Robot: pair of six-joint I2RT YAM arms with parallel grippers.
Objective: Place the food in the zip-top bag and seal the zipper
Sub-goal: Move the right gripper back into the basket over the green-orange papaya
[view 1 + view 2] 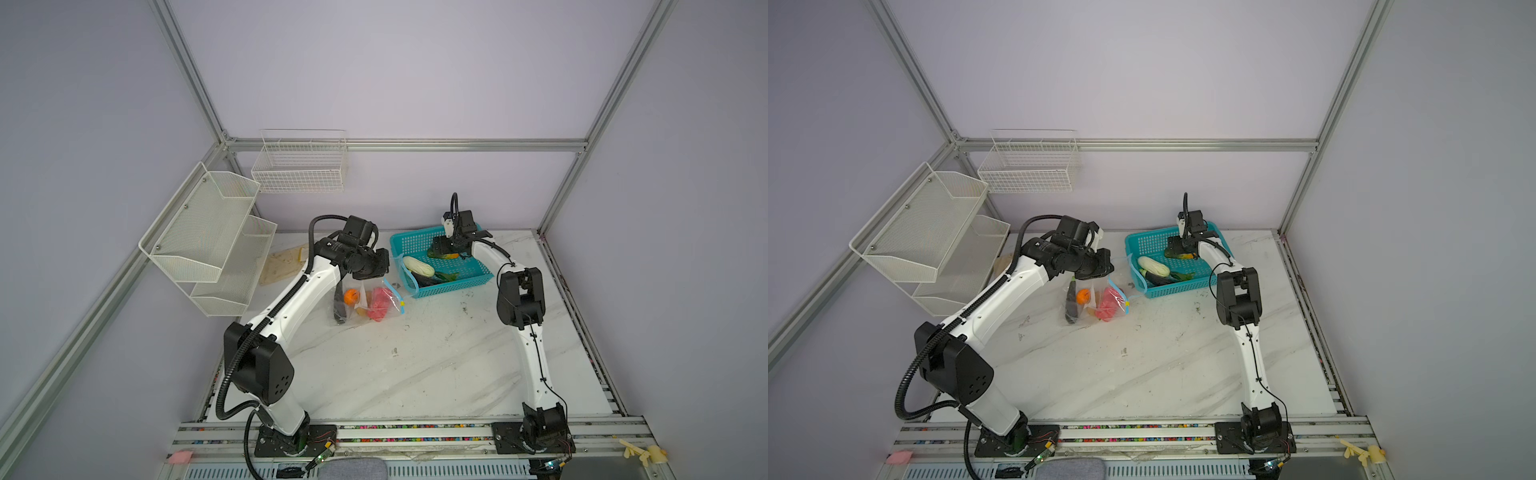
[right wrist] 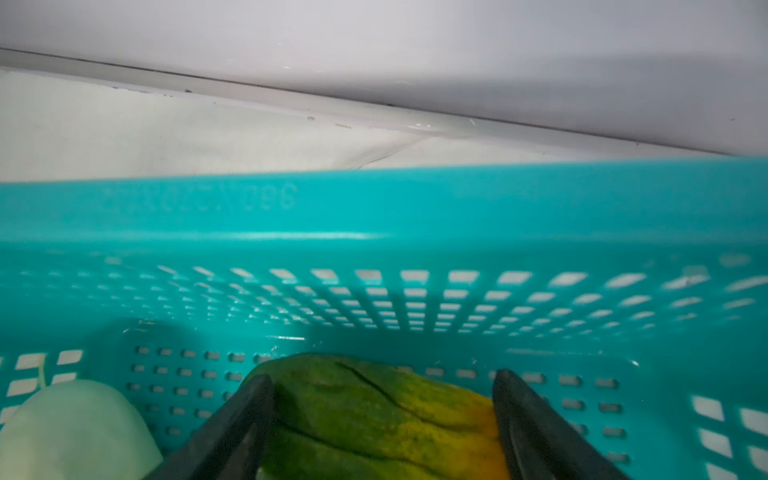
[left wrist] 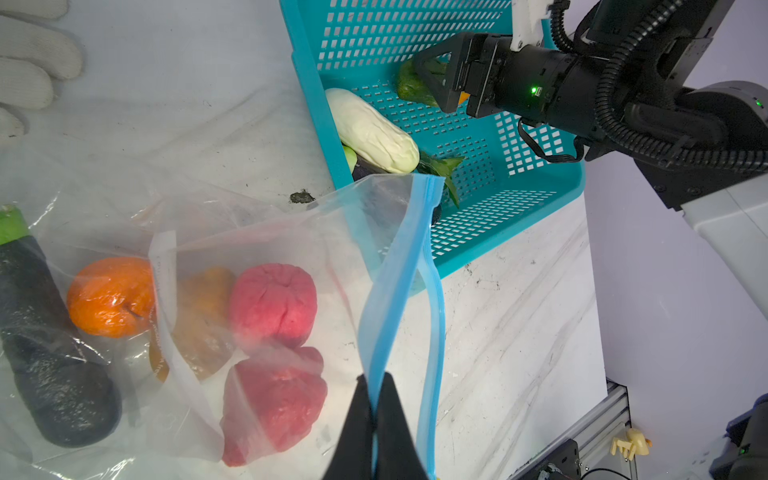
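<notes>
1. Left tool (image 3: 376, 386) is pinched tight on the zipper (image 3: 401, 266) of the zip-top bag (image 1: 365, 303).
2. Right tool (image 2: 382, 376) stands wide, straddling a green-yellow fruit (image 2: 374, 415) in the teal basket (image 1: 415, 243).
3. The bag lies beside the basket, toward the surface's (image 1: 415, 365) far edge.

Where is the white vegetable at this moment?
In a top view, the white vegetable lies inside the teal basket, by its left wall, just right of the zip-top bag.
</notes>
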